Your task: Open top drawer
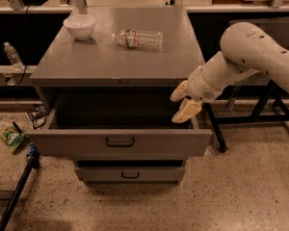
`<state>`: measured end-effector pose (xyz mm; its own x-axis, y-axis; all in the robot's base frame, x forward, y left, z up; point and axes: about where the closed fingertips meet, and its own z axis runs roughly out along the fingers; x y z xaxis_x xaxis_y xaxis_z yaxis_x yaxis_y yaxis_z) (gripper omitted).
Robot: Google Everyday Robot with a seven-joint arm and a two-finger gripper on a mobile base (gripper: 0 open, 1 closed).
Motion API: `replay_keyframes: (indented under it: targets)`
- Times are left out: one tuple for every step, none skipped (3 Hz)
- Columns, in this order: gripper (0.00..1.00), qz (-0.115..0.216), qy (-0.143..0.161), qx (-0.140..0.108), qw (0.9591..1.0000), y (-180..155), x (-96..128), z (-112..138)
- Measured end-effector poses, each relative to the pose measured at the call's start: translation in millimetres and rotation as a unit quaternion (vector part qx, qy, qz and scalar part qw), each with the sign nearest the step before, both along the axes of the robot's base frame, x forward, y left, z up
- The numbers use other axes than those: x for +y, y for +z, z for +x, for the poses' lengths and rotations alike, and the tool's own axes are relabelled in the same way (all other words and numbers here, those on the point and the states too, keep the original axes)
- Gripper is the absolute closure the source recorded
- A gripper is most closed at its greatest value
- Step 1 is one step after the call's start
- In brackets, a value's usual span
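The top drawer (119,142) of the grey metal cabinet stands pulled out. Its wide flat front has a small dark loop handle (120,141), and its deep box looks dark and empty. My gripper (182,102) hangs at the drawer's right side, just above the right wall near the front corner. Its cream fingers (187,111) are spread apart and hold nothing. The white arm reaches in from the right.
A white bowl (79,26) and a plastic bottle (137,38) lying on its side are on the cabinet top (115,61). A lower drawer (130,174) sits slightly out below. A green packet (12,138) and a dark pole (19,186) lie on the floor at the left. Black table legs (216,134) stand at the right.
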<state>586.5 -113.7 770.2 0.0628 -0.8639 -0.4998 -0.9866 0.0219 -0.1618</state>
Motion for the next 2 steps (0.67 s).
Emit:
replay_keyframes:
  targets:
    - [0.57, -0.006, 0.002, -0.024, 0.9997, 11, 2, 12]
    - [0.81, -0.002, 0.006, -0.033, 0.9994, -1, 7, 22]
